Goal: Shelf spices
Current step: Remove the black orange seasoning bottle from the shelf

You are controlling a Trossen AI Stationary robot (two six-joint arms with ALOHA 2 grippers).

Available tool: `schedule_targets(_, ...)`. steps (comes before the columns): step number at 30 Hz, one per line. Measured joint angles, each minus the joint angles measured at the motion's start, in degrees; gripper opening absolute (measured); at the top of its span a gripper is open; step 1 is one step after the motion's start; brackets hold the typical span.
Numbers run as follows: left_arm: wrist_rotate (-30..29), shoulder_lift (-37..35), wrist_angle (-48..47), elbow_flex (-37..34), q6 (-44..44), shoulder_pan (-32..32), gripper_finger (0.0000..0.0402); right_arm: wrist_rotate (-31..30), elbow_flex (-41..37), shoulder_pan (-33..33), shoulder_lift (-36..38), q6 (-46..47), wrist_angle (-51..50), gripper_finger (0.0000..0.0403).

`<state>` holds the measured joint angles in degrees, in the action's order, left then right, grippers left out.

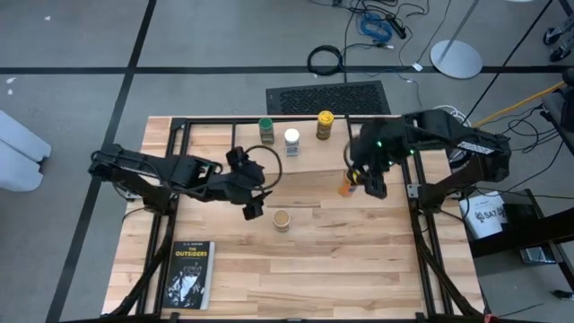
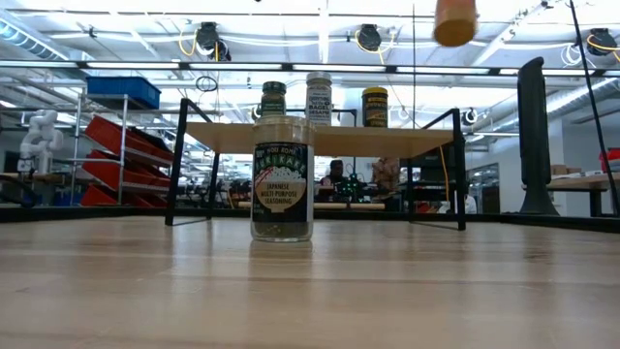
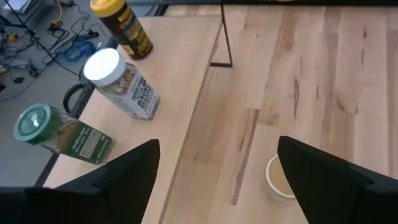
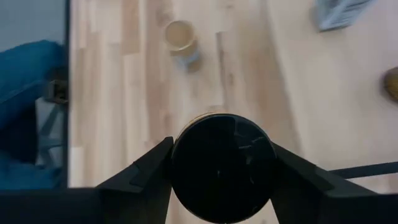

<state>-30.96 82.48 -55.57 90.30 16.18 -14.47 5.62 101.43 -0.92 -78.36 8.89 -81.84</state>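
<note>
**Fourth jar rides toward the shelf**

The tan-lidded jar [image 2: 282, 178] stands on the table [image 2: 436, 291], awaiting its turn. Behind it, the shelf [image 2: 320, 137] carries the green, white and yellow jars. The right hand [image 1: 359, 179], clamped around the black-lidded orange jar [image 4: 222, 165], holds it aloft near the shelf's end. The left hand [image 3: 217, 180] hovers wide open, empty, above the tan-lidded jar.
</note>
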Motion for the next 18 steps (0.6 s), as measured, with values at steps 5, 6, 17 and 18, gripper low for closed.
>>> schedule_targets(5,-0.83,-0.14,-0.18,0.0,0.05,-1.33,0.0336,-6.86,-0.08,7.46,-0.01,7.29,-1.85,0.0203)
schedule_targets(6,-0.85,-0.14,-0.55,0.0,0.05,-1.56,0.0336,-8.46,-0.56,8.9,0.04,9.02,-2.31,0.0203)
schedule_targets(17,-0.94,-0.16,-1.18,0.0,0.0,-3.31,0.0336,-15.09,-19.97,18.05,3.73,24.18,4.02,0.0203)
schedule_targets(18,-0.94,-0.16,-1.18,0.0,0.0,-3.31,0.0336,-15.32,-21.82,18.18,3.81,24.44,5.63,0.0203)
